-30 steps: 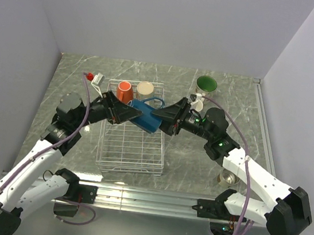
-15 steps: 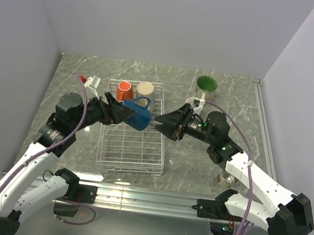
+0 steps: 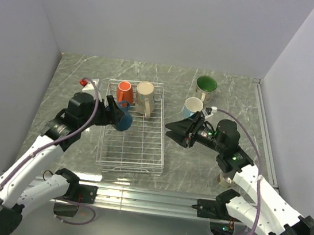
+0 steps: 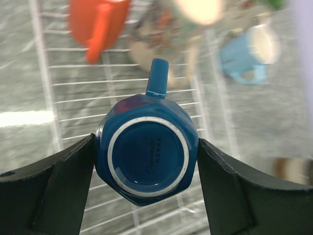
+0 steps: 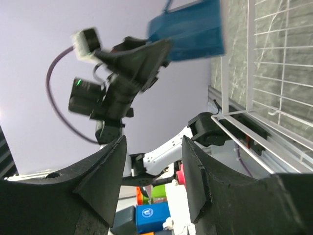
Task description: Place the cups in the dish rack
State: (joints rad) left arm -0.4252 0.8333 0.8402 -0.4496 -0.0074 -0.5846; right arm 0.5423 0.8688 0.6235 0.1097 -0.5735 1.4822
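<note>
While our left end effector clamps the dark blue mug over the rack, the right end effector gapes empty. We should lower it clear of the orange mug, then release.

Bare dish rack near half; orange cup, beige cup beyond
</note>
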